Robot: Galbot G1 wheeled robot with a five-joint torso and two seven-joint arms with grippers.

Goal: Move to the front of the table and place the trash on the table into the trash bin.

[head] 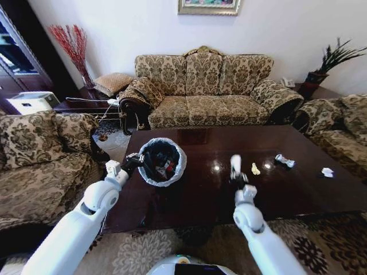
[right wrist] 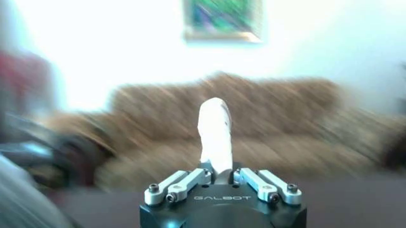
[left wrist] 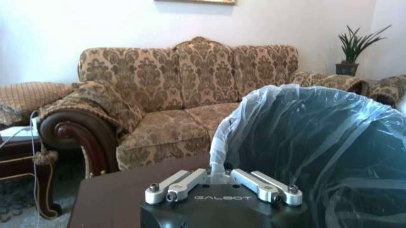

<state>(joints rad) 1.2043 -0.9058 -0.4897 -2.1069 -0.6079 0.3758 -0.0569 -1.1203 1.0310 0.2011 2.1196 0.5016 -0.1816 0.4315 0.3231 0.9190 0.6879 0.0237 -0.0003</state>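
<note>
The trash bin (head: 161,162) sat on the table (head: 298,195) with several scraps already inside, its rim pinched by the left gripper (head: 133,160). The right gripper (head: 236,179) was closed on a white scrap (head: 235,164) standing upright above it, right of the bin. 3 pieces remained: a yellowish piece (head: 255,169), a silvery wrapper (head: 285,161), a white crumple (head: 327,172).
</note>
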